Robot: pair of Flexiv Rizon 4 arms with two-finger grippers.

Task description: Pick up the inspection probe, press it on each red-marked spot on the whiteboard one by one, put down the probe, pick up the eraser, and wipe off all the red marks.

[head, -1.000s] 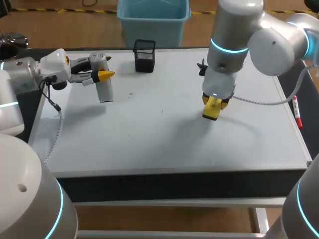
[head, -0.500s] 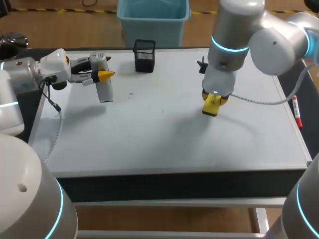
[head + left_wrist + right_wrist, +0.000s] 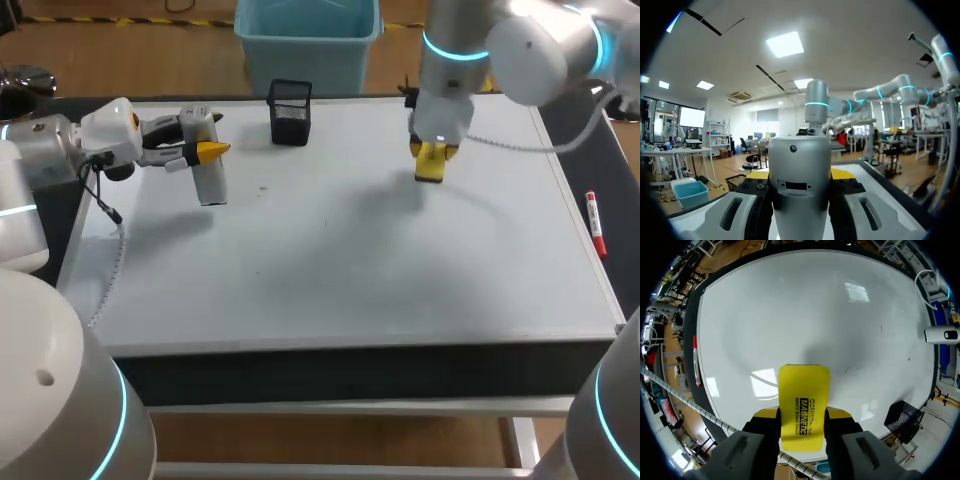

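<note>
Right claw (image 3: 431, 152) is clenched on the yellow eraser (image 3: 803, 400), one finger on each long side. It sits upper right of centre in the head frame, over the far part of the whiteboard (image 3: 330, 280). The eraser's shadow lies apart from it on the whiteboard, so we judge it lifted rather than pressing; contact not confirmed.

Left claw (image 3: 203, 153), upper left of the head frame, is grasping the inspection probe (image 3: 800, 180), a silver-grey cylinder held well above the whiteboard. The probe has not been set down.

We find nothing red drawn on the whiteboard in either view, only a few small dark specks (image 3: 325, 222) near the middle. Step in hand, by our reading: carrying the eraser toward the far edge.

To wipe well:
- lower the eraser until its face lies flat
- keep even pressure and use overlapping strokes
- carry the strokes across the specks
- steer clear of the mesh pen holder (image 3: 290, 112) at upper centre and of the probe

Writing:
- eraser back carries three lines of black lettering; we read 'MAGNETIC' and 'WHITE BOARD ERASER'
- red marker (image 3: 595, 225) at the right edge is too small to show a label
</note>
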